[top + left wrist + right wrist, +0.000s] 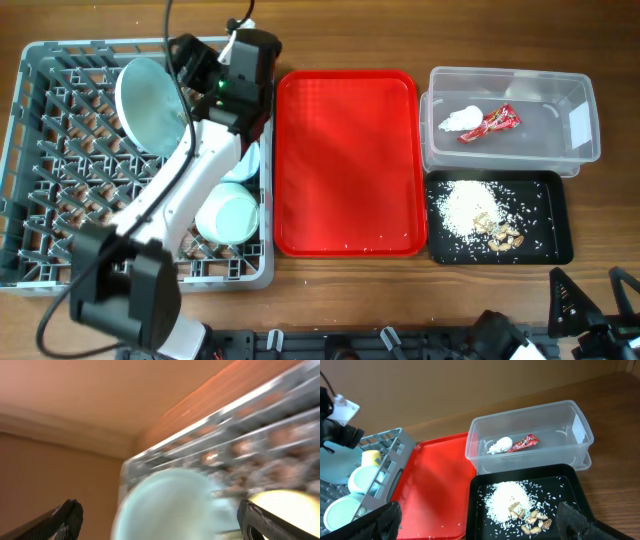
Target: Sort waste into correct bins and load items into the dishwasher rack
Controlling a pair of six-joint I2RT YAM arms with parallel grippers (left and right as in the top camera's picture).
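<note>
The grey dishwasher rack (60, 250) stands at the left. A pale blue plate (148, 105) stands upright in it, with a pale blue bowl (245, 165) and a mint green bowl (228, 217) beside my left arm. My left gripper (182, 70) is open just above the plate's rim (170, 505); the yellow cup (282, 505) shows blurred beside it. The clear tub (575, 150) holds the white napkin (460, 120) and red wrapper (495, 123). The black tray (555, 245) holds rice (468, 205) and brown scraps (503, 235). My right gripper (477, 516) is open and empty above the table off the tray's near right corner. Spoon and fork are out of view.
The flat red serving tray (345, 160) lies between the rack and the bins. My left arm crosses the rack's right half. Bare wooden table (400, 300) runs along the front.
</note>
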